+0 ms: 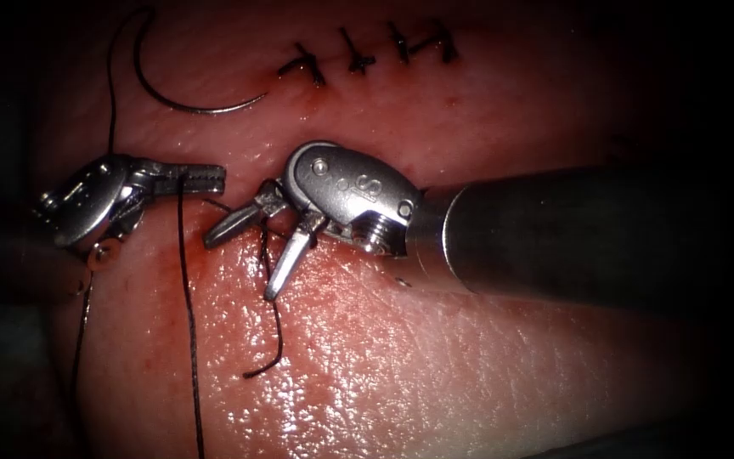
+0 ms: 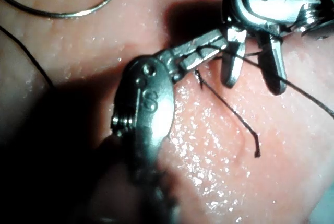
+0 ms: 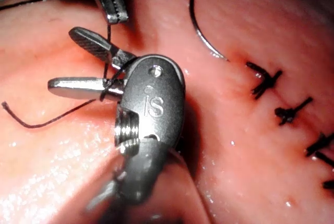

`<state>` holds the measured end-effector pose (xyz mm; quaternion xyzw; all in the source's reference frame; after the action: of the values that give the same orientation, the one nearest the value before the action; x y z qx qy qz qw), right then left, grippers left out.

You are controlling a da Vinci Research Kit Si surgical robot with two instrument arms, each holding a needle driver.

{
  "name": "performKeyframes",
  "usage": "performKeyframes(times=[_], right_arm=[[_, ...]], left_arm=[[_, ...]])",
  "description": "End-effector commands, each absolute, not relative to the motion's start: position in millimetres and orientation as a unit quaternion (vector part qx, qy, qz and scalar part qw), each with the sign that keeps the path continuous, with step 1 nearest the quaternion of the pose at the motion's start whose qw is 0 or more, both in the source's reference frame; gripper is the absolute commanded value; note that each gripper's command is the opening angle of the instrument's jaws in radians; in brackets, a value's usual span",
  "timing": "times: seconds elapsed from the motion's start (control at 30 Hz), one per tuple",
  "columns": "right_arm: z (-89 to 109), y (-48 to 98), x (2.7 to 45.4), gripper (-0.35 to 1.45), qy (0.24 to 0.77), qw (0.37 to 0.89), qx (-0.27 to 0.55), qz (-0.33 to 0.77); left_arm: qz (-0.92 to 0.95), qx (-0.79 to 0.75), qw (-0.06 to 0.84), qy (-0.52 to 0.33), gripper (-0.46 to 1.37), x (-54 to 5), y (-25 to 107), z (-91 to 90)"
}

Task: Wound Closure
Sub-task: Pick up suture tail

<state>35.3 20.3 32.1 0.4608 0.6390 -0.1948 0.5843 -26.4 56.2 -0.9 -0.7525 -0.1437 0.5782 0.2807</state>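
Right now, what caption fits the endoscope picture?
Left pincer grips thread; right pincer gapes beside it; needle lies free on tissue.

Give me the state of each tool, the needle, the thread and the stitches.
Left pincer: shut on the thread.
Right pincer: open, thread looped around it.
Needle: free, lying on the tissue.
Stitches: tied.
Thread tail: loose on the tissue.

Surgical training bench: stitched pork tissue [image 1: 486,357], curved needle [image 1: 182,93], robotic needle-driver tools over it
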Motion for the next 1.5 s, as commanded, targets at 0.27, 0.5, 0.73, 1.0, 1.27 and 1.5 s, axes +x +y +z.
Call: performKeyframes(times=[0.27, 0.5, 0.73, 1.0, 1.27, 1.5], right_arm=[[32.6, 18.9, 35.5, 0.92, 0.604, 0.586, 0.492, -0.224], [32.5, 16.6, 35.9, 0.9, 0.579, 0.584, 0.512, -0.249], [32.2, 14.9, 36.3, 0.86, 0.55, 0.58, 0.531, -0.283], [32.9, 13.9, 36.6, 0.79, 0.492, 0.574, 0.556, -0.345], [33.5, 12.2, 36.9, 0.72, 0.454, 0.567, 0.571, -0.384], [34.2, 11.6, 37.1, 0.64, 0.433, 0.59, 0.554, -0.395]], left_arm=[[0.576, -0.756, 0.271, -0.151, -0.35, -26.9, 54.6, -1.4], [0.577, -0.753, 0.273, -0.16, -0.35, -26.8, 53.6, -0.6], [0.574, -0.752, 0.276, -0.166, -0.35, -26.9, 53.0, -0.2], [0.575, -0.75, 0.278, -0.173, -0.35, -27.0, 51.8, 0.4], [0.574, -0.75, 0.277, -0.174, -0.35, -26.8, 51.8, 0.5], [0.573, -0.75, 0.279, -0.176, -0.35, -26.7, 51.8, 0.5]])
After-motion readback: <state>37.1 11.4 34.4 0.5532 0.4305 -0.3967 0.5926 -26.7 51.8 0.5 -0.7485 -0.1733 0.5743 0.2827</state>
